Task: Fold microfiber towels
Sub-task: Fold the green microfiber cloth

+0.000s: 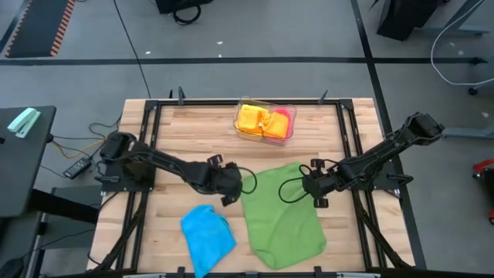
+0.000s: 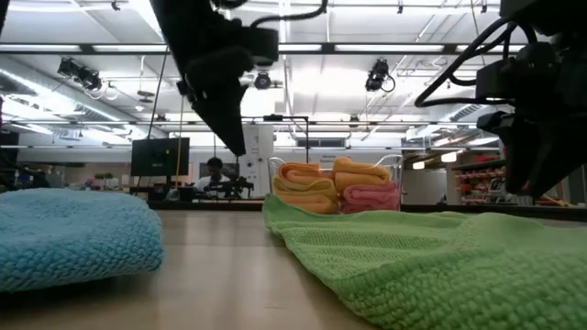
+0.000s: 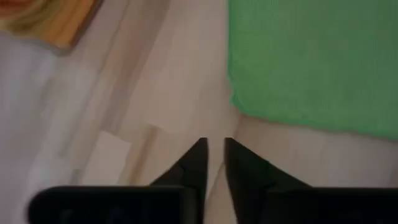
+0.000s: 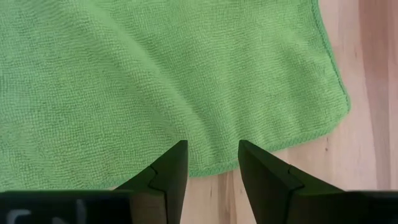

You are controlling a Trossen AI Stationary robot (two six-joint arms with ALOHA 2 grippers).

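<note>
Nearest the front edge of the counter (image 1: 193,131), a blue towel (image 1: 207,235) is lying bunched and a green towel (image 1: 282,212) is lying spread, nearly flat. The step in hand looks like the first fold of the green towel. The left gripper (image 1: 229,189) is hovering just beside its left edge, fingers nearly pressed together, holding nothing. The right gripper (image 4: 211,163) is hanging over its right edge, fingers spread, empty. Next move likely calls for both to drop onto the corners and pinch. Farther back, a clear tray (image 1: 241,130) is holding folded orange, yellow and pink towels (image 1: 265,121). Beyond the wooden counter, a workshop with ceiling lights and a distant person (image 2: 214,171) is showing.
</note>
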